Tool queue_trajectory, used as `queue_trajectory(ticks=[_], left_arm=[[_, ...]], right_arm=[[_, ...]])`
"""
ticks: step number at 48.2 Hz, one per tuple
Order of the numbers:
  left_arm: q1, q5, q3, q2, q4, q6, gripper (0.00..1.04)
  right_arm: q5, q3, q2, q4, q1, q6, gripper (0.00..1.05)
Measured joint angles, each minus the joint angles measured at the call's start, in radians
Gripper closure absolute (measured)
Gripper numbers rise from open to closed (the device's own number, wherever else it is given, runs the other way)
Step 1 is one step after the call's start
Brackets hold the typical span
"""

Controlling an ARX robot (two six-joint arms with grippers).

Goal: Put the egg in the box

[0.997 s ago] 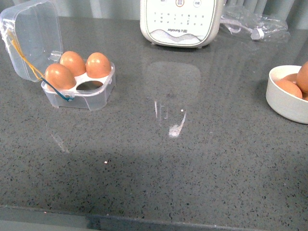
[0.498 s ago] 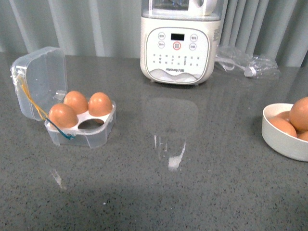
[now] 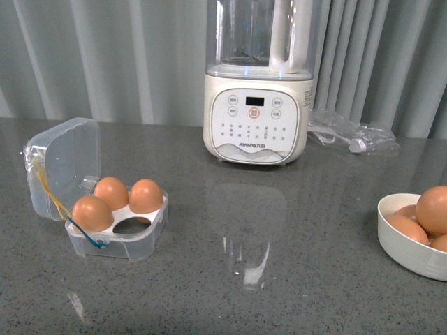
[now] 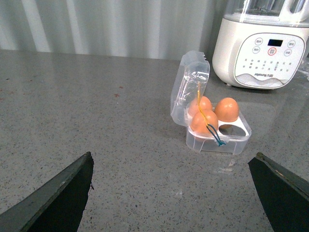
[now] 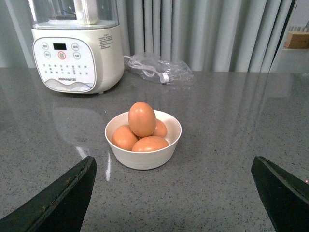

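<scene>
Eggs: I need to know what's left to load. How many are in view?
7. Three sit in the open box: front-left egg, back-left egg, back-right egg. Four more eggs are piled in the white bowl; more may be hidden beneath.

1. Front view: slightly above the counter (image 3: 279, 279), facing the curtain (image 3: 105, 63); blender (image 3: 257, 118) centred, box (image 3: 133, 246) left, bowl (image 3: 408, 258) cut off at right.
2. Left wrist view: low, facing the box, blender beyond.
3. Right wrist view: low, facing the bowl, blender beyond.
4. All 3 views share the blender.
</scene>
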Motion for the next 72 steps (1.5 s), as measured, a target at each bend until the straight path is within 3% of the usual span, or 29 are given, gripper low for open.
queue_trajectory(ticks=[37,40,44,47,63,72], left_arm=[[0.000,0.000,0.000,0.000,0.000,0.000,0.07],[0.000,0.000,0.000,0.000,0.000,0.000,0.07],[0.000,-0.002,0.000,0.000,0.000,0.000,0.07],[0.000,-0.002,0.000,0.000,0.000,0.000,0.07],[0.000,0.000,0.000,0.000,0.000,0.000,0.07],[0.000,0.000,0.000,0.000,0.000,0.000,0.07]], right_arm=[[0.000,0.000,0.000,0.000,0.000,0.000,0.07],[0.098,0.000,0.014,0.023,0.031,0.019,0.07],[0.312,0.010,0.079,0.099,0.085,0.052,0.07],[0.350,0.026,0.145,0.164,0.076,0.068,0.07],[0.164,0.256,0.688,0.557,-0.092,0.103,0.07],[0.090,0.504,1.117,0.570,-0.082,0.071,0.07]])
